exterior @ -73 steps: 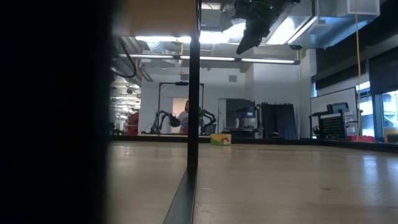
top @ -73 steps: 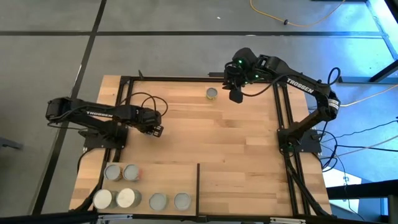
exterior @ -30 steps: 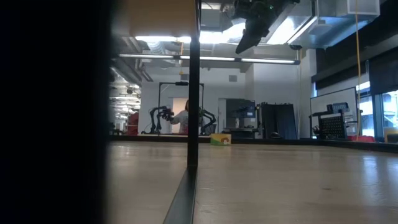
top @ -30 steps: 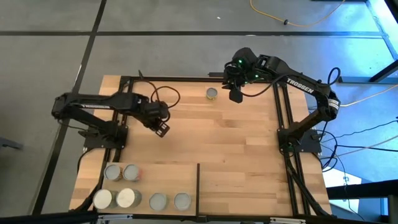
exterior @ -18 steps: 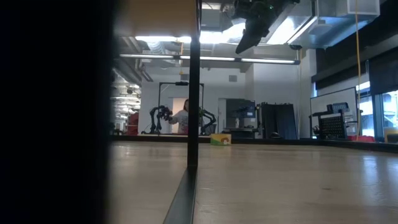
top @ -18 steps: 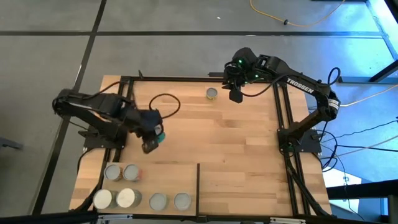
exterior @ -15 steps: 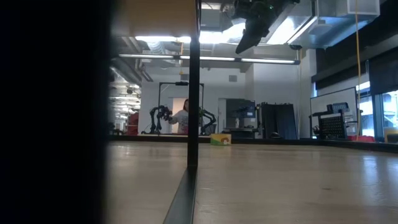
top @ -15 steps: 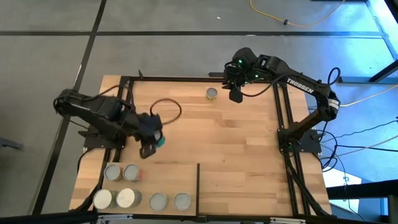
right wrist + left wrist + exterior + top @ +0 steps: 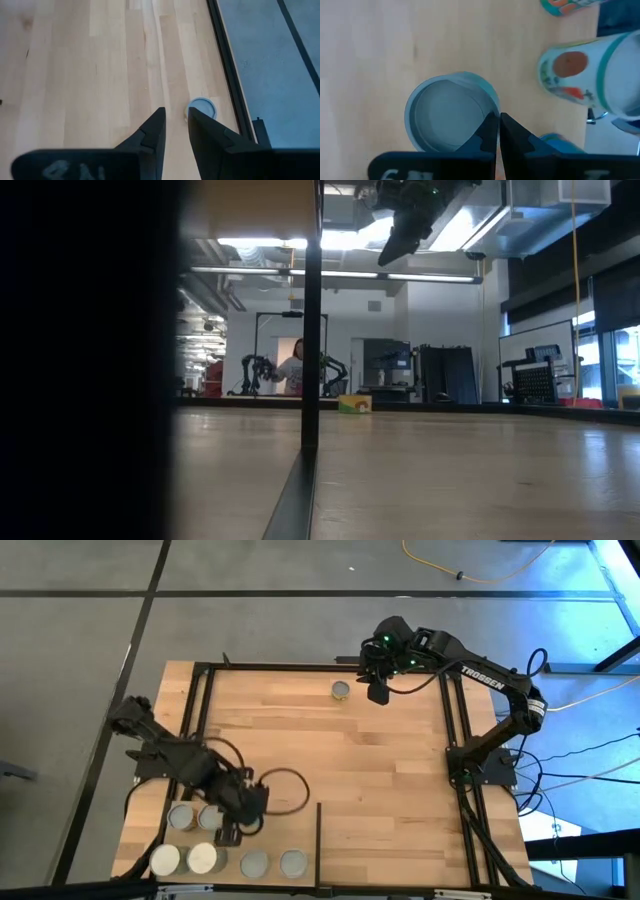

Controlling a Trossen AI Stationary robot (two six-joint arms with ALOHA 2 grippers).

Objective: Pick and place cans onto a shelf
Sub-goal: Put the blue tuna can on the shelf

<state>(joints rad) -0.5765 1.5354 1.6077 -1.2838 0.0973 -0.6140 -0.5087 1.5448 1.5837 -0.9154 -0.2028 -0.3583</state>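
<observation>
High view: left gripper (image 9: 232, 830) over the shelf (image 9: 300, 815), among the near-left cans (image 9: 204, 858). Only the left wrist view shows its fingers pressed together, empty, above a teal-sided can (image 9: 451, 117). Right gripper (image 9: 376, 692) hangs far side beside a lone can (image 9: 341, 690); its wrist view shows fingers slightly parted, empty.

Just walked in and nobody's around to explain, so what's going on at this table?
Two robot arms are stocking cans onto a shelf. The left gripper, shut and empty, hangs over the shelf among six cans, above a teal-sided can. The right gripper waits, open, beside the lone can at the table's far edge.
</observation>
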